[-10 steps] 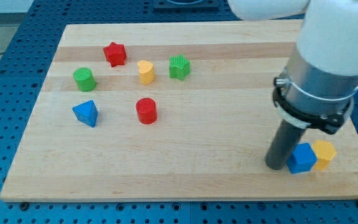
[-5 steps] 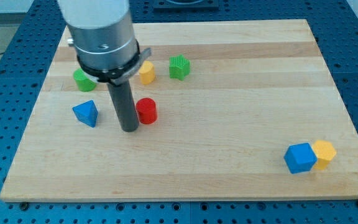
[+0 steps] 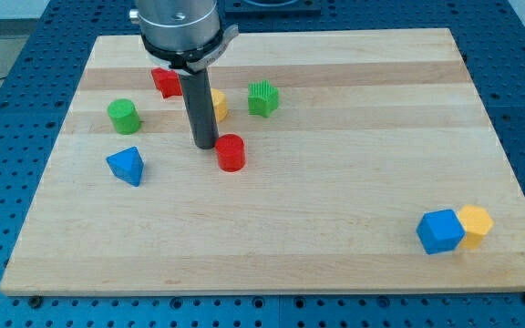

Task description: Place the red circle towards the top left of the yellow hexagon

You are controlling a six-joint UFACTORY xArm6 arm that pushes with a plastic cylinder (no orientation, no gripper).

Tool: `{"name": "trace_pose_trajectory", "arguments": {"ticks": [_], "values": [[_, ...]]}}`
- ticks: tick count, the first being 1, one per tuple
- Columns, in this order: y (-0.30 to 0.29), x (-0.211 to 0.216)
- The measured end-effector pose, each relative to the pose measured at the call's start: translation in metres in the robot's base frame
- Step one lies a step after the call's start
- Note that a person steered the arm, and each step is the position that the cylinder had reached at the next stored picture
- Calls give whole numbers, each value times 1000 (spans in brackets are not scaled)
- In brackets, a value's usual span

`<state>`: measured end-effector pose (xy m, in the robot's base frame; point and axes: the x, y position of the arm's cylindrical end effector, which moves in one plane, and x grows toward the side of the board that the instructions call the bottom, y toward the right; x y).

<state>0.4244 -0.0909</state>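
The red circle (image 3: 231, 152) lies left of the board's middle. My tip (image 3: 205, 144) rests on the board just to its upper left, touching or nearly touching it. The yellow hexagon (image 3: 476, 225) sits near the board's bottom right corner, far from the red circle. A blue cube (image 3: 441, 230) is pressed against the hexagon's left side.
A yellow heart (image 3: 217, 105) is partly hidden behind the rod. A red star (image 3: 164, 80) lies at the top left, partly hidden by the arm. A green cylinder (image 3: 123, 116), a blue pyramid (image 3: 126, 166) and a green ridged block (image 3: 262, 97) lie around them.
My tip went from beside the blue cube at the bottom right to the red circle's left, then to its upper left. The red circle has shifted slightly right and up.
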Motion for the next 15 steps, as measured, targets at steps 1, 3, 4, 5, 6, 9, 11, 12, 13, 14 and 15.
{"name": "trace_pose_trajectory", "arguments": {"ticks": [1,3,4,5,6,9,11,12,13,14,15], "values": [[8,18],[92,99],[135,104],[89,96],[66,79],[154,83],[210,93],[230,91],[229,69],[252,67],[265,74]]}}
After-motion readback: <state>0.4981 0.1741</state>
